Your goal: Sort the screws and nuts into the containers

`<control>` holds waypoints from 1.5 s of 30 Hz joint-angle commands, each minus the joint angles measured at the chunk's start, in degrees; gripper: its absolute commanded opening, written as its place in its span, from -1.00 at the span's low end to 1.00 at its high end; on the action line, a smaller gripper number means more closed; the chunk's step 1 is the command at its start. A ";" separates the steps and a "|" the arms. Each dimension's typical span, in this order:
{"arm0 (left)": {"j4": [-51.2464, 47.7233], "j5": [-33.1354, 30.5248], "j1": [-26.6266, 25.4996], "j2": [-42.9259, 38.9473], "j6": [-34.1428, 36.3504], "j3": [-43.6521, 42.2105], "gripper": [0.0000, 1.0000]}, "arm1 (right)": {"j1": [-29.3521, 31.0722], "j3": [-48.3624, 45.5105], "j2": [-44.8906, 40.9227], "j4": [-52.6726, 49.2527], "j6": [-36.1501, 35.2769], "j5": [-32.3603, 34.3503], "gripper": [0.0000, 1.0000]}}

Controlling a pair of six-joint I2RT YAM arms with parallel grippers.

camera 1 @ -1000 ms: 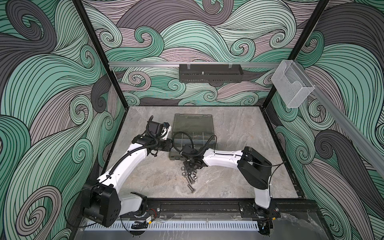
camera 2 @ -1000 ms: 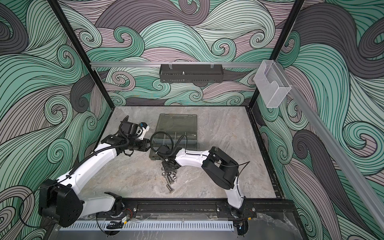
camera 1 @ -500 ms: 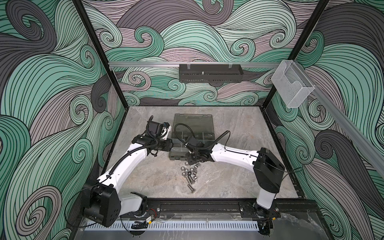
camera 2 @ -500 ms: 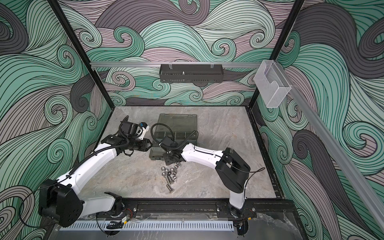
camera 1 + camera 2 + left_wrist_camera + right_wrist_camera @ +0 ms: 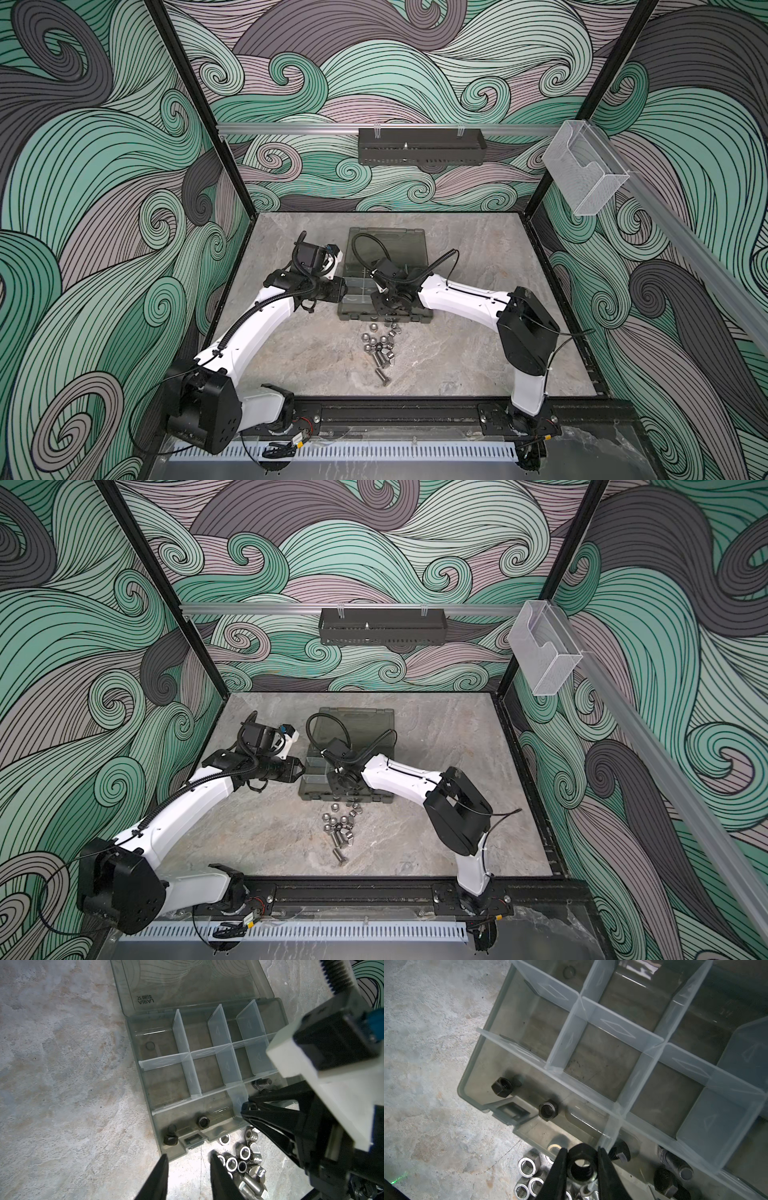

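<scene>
Nearest, lower centre in a top view: loose pile [image 5: 380,343] of silver screws and nuts on the table [image 5: 291,353], just short of the organiser case [image 5: 424,316]. Next, over the case's front wall at mid-frame: right gripper [image 5: 581,1151], pinched narrow on a black nut [image 5: 581,1168], gripped across its flanks, bore toward the wrist camera. Just beyond, the near end of a clear divider [image 5: 612,1132]. Left of that divider in a top view, the long front compartment [image 5: 353,300], lengthwise left-right along the front wall, with two stored nuts [image 5: 502,1086], both black, inside; right of it, black screws [image 5: 619,1153]. Likely drop spot, then: leftward and a touch farther than the held nut. Left gripper [image 5: 189,1156]: part-way open, empty, at the case's left edge, centre-left of frame; nearer that compartment, yet carrying nothing. Farther back, rear compartments [image 5: 207,1072], seemingly bare, then the lid [image 5: 187,985] lying open. Hidden in both top views: nut and fingertips, under the wrist. Unclear whether already past the front wall.
</scene>
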 commanded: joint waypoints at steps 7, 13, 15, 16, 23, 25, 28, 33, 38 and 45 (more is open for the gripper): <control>0.39 1.42 0.35 -1.07 -0.29 -0.24 -0.25 | 0.23 3.18 3.57 -0.50 -0.18 -1.51 -0.44; 0.31 1.47 0.30 -0.97 -0.29 -0.24 -0.25 | 0.24 3.57 4.28 -0.52 0.23 -2.11 -0.30; 0.39 1.42 0.31 -0.97 -0.29 -0.24 -0.25 | 0.24 3.57 4.04 -0.59 0.24 -2.08 -0.30; 0.37 1.44 0.36 -0.89 -0.23 -0.25 -0.25 | 0.24 3.61 3.81 -0.56 0.29 -1.98 -0.29; 0.31 1.77 0.38 -0.57 -0.21 -0.19 -0.25 | 0.28 2.61 1.56 -0.28 0.74 -2.08 -0.29; 0.31 1.77 0.33 -0.56 -0.21 -0.24 -0.25 | 0.40 1.92 0.50 -0.16 0.87 -2.08 -0.29; 0.31 2.06 0.35 -0.35 -0.21 -0.24 -0.25 | 0.42 0.64 -1.45 0.45 1.10 -2.04 -0.29; 0.31 3.12 0.36 0.37 -0.21 -0.06 -0.25 | 0.42 -2.94 -5.59 1.46 1.67 -1.35 -0.28; 0.22 4.07 0.28 0.96 -0.21 0.11 -0.25 | 0.35 -6.66 -9.31 1.98 2.40 -0.97 -0.29; 0.30 7.02 -0.09 2.01 0.77 -0.30 -0.25 | 0.50 -14.20 -17.29 2.93 4.70 0.40 -0.28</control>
